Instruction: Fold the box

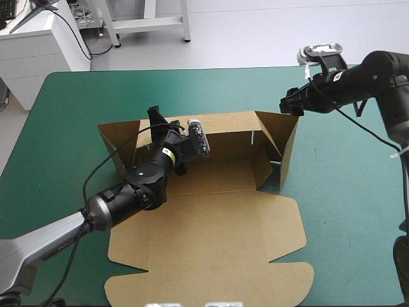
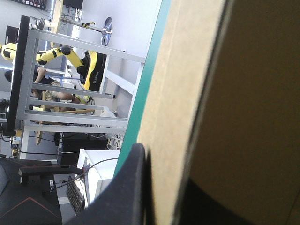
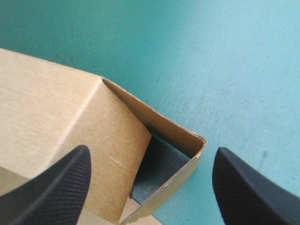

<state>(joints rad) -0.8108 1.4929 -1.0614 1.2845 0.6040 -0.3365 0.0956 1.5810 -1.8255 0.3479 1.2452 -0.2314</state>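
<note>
The brown box point(image 1: 217, 243) lies mid-table with its back wall and both side walls raised and its lid flat toward the near edge. My left gripper point(image 1: 155, 116) sits at the left end of the back wall. In the left wrist view its black fingers point(image 2: 133, 187) are all but shut, pinching the wall's board point(image 2: 225, 93) between them. My right gripper point(image 1: 289, 102) hovers just above the box's far right corner. In the right wrist view it stands open point(image 3: 151, 150), and the corner of the box point(image 3: 56, 93) lies between and ahead of its fingers without touching them.
A short inner flap point(image 1: 262, 169) stands inside the box by the right wall. Teal-green cover point(image 1: 345, 192) stretches right of the box to the table's edge. The table's far edge point(image 1: 192, 70) runs behind the back wall.
</note>
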